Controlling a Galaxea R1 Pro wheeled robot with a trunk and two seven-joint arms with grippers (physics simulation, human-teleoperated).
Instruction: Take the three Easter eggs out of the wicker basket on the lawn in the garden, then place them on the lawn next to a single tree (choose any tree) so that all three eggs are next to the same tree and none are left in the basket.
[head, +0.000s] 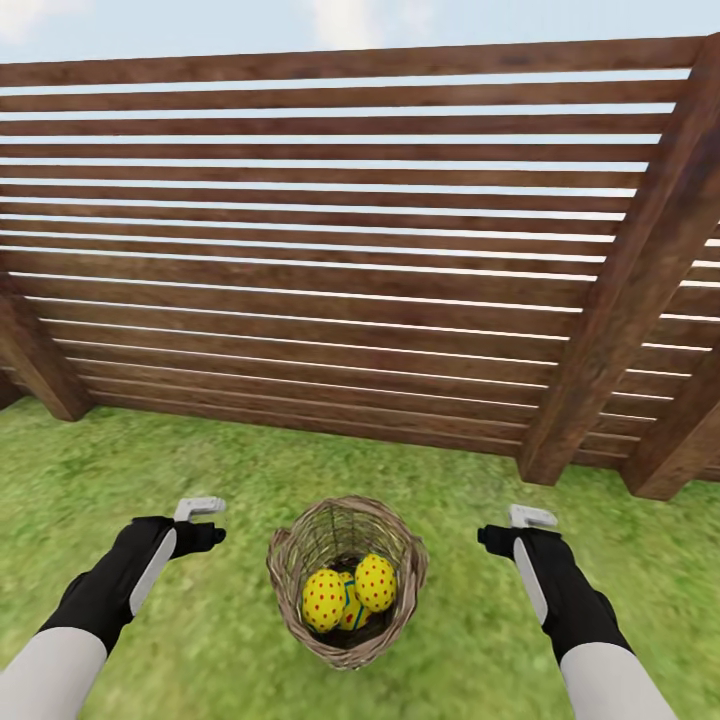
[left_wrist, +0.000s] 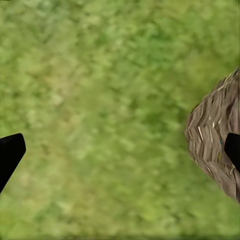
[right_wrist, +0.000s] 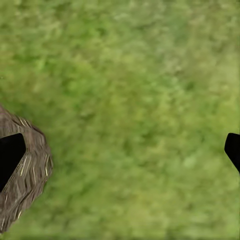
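A slatted wooden fence (head: 330, 250) backs the lawn (head: 220, 470) in the head view, where the wicker basket (head: 346, 578) stands between the two arms with its eggs (head: 350, 592) inside, so nothing is done yet; the third egg is mostly hidden.

Left wrist view: the left pincer (left_wrist: 120, 152) is spread wide, empty, over grass beside the basket wall.

Right wrist view: the right pincer (right_wrist: 120, 152) is likewise released, basket at its edge. No tree is seen.

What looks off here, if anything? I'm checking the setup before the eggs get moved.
Nothing stands out. The wicker basket sits intact on the lawn in front of the fence, all three Easter eggs inside it. The left pincer and right pincer hang open on either side of it, holding nothing.
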